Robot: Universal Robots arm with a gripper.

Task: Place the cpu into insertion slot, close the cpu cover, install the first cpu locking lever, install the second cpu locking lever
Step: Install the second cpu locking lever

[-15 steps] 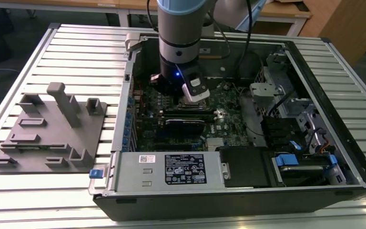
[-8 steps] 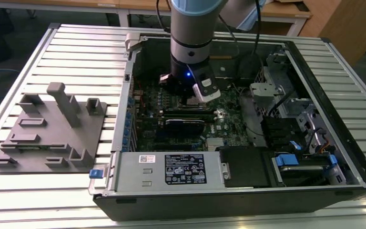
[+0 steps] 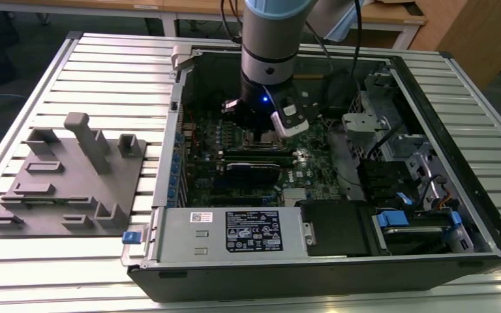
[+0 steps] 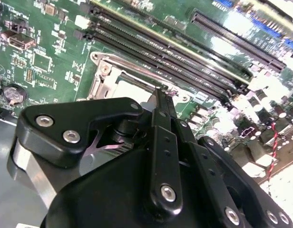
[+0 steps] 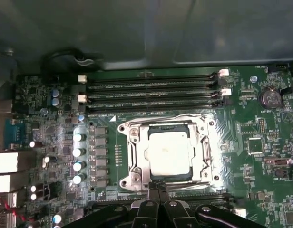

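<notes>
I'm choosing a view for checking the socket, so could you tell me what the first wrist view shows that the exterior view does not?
First wrist view alone: the cpu lying in the slot, with the cover framing it flat, and the closed pincer tips at the cover's near edge.

Exterior view alone: the whole case, the arm reaching down into it, the power supply, and a grey fixture on the table at that view's left.

Both: the green board and its memory slots.

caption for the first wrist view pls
Gripper shut at the edge of the silver frame cover, closed over the grey square cpu.
</notes>
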